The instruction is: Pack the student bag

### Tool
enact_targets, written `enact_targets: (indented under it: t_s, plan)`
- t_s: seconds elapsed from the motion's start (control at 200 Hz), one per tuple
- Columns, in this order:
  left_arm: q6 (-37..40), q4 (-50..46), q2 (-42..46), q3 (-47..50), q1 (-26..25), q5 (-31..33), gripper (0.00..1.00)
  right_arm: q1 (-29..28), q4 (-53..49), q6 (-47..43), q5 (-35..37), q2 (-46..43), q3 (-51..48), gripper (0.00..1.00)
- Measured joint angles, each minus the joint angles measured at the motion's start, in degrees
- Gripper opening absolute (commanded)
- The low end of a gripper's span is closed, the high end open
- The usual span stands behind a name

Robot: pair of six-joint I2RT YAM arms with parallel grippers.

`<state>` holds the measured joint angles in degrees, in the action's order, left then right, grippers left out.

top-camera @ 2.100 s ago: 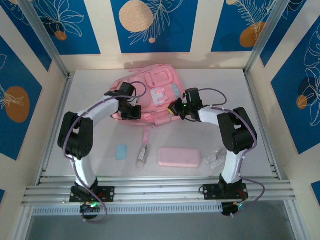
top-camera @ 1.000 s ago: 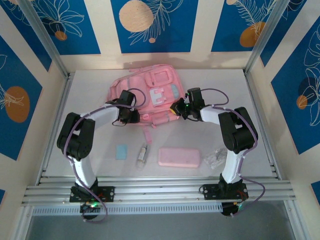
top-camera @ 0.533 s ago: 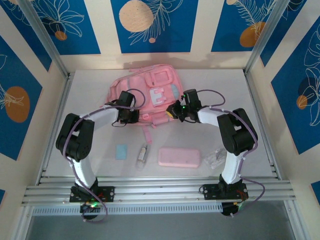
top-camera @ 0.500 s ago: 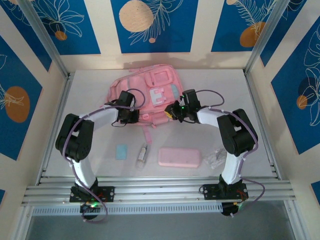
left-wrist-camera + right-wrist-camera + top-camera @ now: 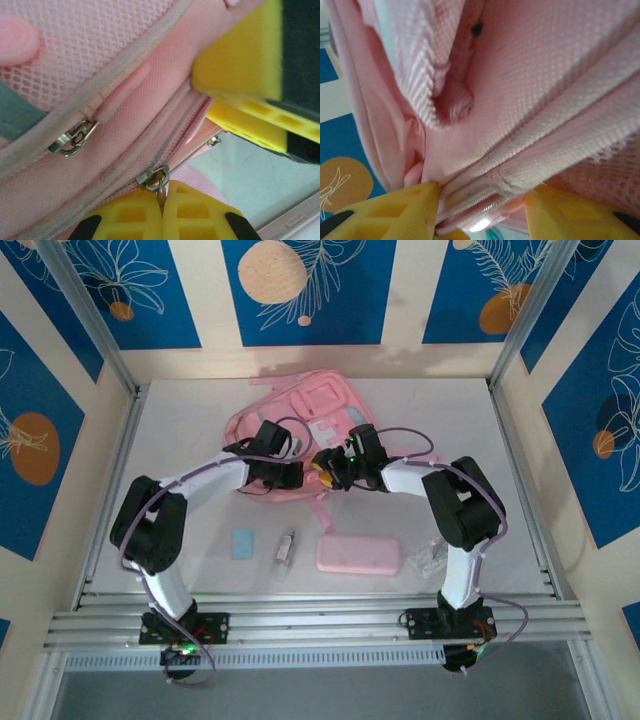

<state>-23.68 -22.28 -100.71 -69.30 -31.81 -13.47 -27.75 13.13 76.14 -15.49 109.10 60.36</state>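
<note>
The student bag (image 5: 322,403) lies on the white table (image 5: 180,500), toward the far edge and roughly central, its lower end turned toward the arms. Both arms reach in to that near end, and their grippers meet there close together.

The left gripper (image 5: 288,477) sits at the bag's lower middle. In its wrist view, its yellow jaws are pressed together on the metal zip pull (image 5: 154,176) of a zip running along the pink fabric (image 5: 100,50). A second zip pull (image 5: 72,142) lies on the seam above, untouched. The right gripper's yellow fingers (image 5: 240,60) show just beside it, against the same edge of the bag.

The right gripper (image 5: 325,467) is at the bag's lower middle. Its wrist view shows its jaws standing apart (image 5: 482,212), with a fold of the bag's zip seam (image 5: 545,75) lying in the gap between them.

Nearer the arm bases, well apart from the bag, lie a pink pencil case (image 5: 358,555), a small blue card (image 5: 243,543) and a narrow pale tube (image 5: 286,548).
</note>
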Motion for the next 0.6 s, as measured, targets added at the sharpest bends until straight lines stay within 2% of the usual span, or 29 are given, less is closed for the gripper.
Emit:
enact_targets:
  t_s: [0.035, 0.075, 0.105, 0.175, 0.41, 0.6]
  plan:
    - [0.0, -0.1, 0.0, 0.0, 0.0, 0.0, 0.00, 0.0, 0.0, 0.1, 0.5, 0.4, 0.5, 0.40]
    - [0.0, -0.1, 0.0, 0.0, 0.1, 0.0, 0.00, 0.0, 0.1, 0.3, 1.2, 0.7, 0.9, 0.23]
    - [0.1, -0.3, 0.0, 0.0, 0.1, 0.2, 0.00, 0.0, 0.2, 0.3, 1.8, 0.8, 1.1, 0.14]
    - [0.4, -1.3, 0.0, 0.0, 0.1, 1.1, 0.00, 0.0, 0.4, 0.5, 2.6, 0.7, 1.2, 0.00]
    - [2.8, -6.2, -0.3, -1.2, 1.5, 4.9, 0.00, 0.8, -0.7, -3.0, 4.7, -0.1, 1.0, 0.00]
    - [5.2, -12.5, -0.3, -3.7, 4.8, 9.4, 0.00, 3.3, -1.5, -6.7, 6.5, -1.7, 0.4, 0.00]
